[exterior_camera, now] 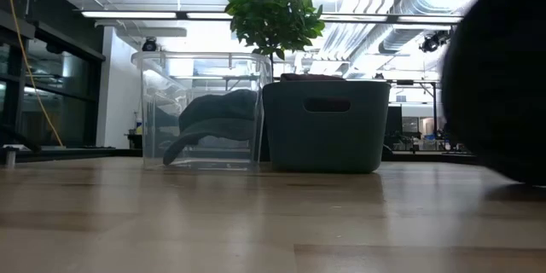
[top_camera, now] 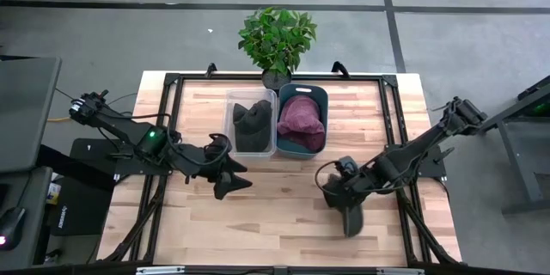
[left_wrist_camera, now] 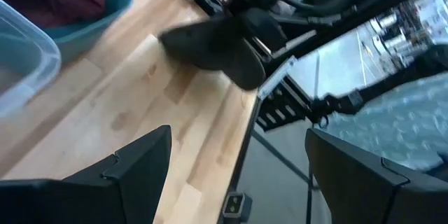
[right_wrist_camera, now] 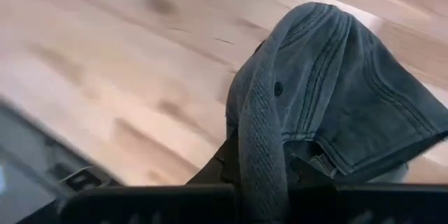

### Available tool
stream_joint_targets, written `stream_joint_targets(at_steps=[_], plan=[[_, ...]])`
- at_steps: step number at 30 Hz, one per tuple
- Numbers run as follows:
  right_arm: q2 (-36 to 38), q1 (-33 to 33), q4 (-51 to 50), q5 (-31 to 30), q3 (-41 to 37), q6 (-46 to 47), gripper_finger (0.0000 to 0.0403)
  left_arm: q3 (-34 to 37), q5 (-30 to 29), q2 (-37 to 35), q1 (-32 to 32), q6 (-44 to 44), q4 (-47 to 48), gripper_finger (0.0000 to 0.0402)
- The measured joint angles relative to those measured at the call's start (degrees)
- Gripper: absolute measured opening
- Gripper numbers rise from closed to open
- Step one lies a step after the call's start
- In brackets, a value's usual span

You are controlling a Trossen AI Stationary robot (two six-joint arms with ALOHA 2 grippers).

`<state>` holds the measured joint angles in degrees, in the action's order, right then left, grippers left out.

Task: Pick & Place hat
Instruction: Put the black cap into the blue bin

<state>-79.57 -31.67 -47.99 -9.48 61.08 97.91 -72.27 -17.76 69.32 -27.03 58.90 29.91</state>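
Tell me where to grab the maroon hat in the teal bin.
Pinch the mounded crown of the maroon hat from straight above with the claw. The teal bin walls close off every side, and the fabric bulges up mid-bin.

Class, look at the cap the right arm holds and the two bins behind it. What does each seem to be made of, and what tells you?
Cap: washed grey-blue cotton twill or denim, judging by stitched seams, eyelet and faded matte weave.
Clear bin: glossy transparent plastic; the dark hat inside shows through.
Teal bin: opaque matte plastic, likely moulded, with a handle slot.
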Motion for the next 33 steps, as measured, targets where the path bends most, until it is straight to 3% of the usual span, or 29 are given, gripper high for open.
stream_joint_targets(at_steps=[18, 33], plan=[[4.49, -0.55, 17.8, -7.23, 0.0, -17.97, 0.0003, 0.0, -6.98, 0.32, 0.02, 6.19, -0.33, 0.0311], [12.72, -3.41, 37.84, -21.89, 0.0, -39.03, 0.0003, 0.1, -8.23, 3.41, 0.39, 10.8, -2.13, 0.0311]])
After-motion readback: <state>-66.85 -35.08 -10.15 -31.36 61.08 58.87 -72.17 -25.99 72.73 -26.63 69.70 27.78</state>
